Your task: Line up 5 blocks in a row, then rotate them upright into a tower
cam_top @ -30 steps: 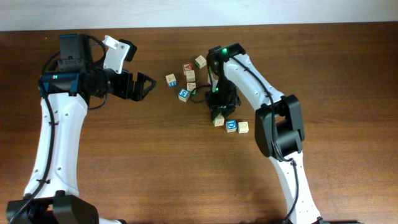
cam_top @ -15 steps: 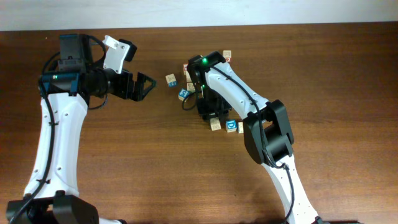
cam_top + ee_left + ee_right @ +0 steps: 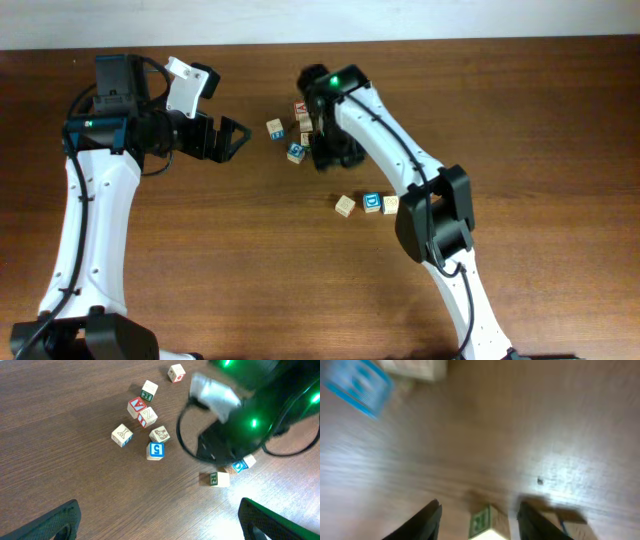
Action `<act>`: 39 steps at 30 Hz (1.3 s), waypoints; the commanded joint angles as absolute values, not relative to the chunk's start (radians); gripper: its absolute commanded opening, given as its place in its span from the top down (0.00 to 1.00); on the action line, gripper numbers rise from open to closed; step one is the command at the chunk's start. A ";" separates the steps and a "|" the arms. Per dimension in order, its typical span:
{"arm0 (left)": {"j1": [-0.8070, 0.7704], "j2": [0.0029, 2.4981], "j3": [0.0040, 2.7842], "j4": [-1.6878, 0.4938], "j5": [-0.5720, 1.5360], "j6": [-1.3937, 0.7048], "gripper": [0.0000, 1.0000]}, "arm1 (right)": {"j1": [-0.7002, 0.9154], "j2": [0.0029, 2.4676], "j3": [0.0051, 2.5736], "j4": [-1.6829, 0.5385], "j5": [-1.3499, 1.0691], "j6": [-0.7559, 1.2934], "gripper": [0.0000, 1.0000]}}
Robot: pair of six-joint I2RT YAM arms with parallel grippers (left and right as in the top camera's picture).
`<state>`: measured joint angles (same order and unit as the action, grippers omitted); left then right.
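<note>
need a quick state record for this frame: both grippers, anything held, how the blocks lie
left gripper: open, empty, off to the side of the blocks
right gripper: open, nothing gripped, next to the loose group
loose group: seven in the left wrist view, among them blue 5 block and red A block
separate row: green-printed block, blue-faced block, tan block
table: brown wood

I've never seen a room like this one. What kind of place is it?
Probably a robot practice bench in a lab or workshop. A white-and-black left robot arm and a matching right robot arm stand at a dark brown wooden table, with small pale wooden alphabet cubes scattered on it.
</note>
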<state>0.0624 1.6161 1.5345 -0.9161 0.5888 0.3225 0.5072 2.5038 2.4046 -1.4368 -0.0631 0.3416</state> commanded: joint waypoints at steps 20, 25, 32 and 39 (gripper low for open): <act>0.068 1.621 1.554 -0.914 0.606 0.331 0.01 | 0.500 2.595 2.363 -1.008 -0.054 0.476 0.40; 0.068 1.621 1.554 -0.914 0.606 0.331 0.01 | 0.511 2.595 2.312 -0.968 -0.052 0.477 0.53; 0.068 1.621 1.554 -0.915 0.606 0.331 0.01 | 0.511 2.594 2.312 -1.015 -0.067 0.480 0.69; 0.068 1.621 1.554 -0.914 0.606 0.331 0.01 | 0.510 2.585 2.399 -1.192 -0.125 0.480 0.70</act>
